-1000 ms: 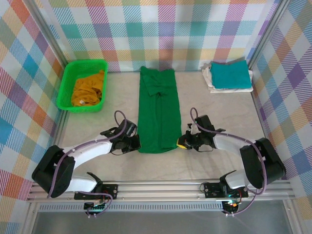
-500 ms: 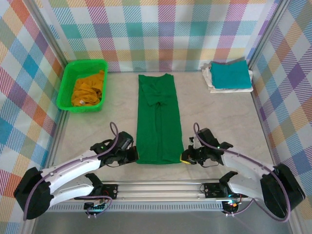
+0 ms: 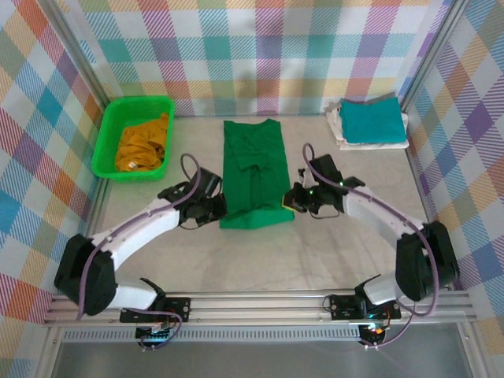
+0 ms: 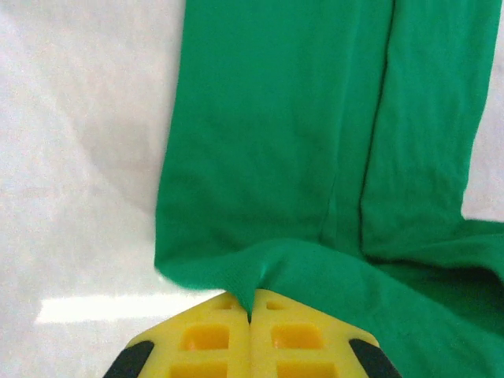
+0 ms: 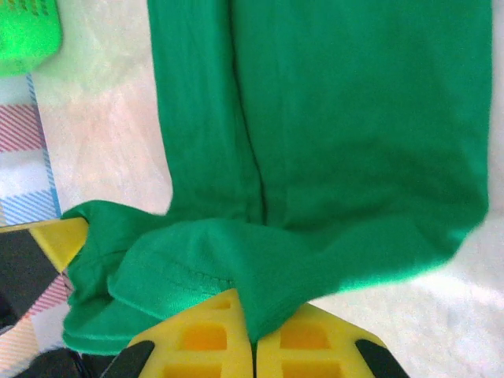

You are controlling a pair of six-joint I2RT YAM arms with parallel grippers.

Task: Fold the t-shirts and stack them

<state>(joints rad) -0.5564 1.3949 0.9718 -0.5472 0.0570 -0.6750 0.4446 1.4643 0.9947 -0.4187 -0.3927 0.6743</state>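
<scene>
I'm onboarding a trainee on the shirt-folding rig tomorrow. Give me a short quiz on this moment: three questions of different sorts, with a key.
1. True or false: the left end effector and the right end effector are both shut on the dark green t-shirt.
2. Where does the mustard t-shirt lie? A in the green basket; B held in the right end effector; C on the dark green t-shirt.
3. Fill in: the teal t-shirt rests on a ____ t-shirt.
Key: 1 true; 2 A; 3 white, the white t-shirt.

Most of the white t-shirt [image 3: 337, 131] out of sight under the teal t-shirt [image 3: 372, 120]
</scene>
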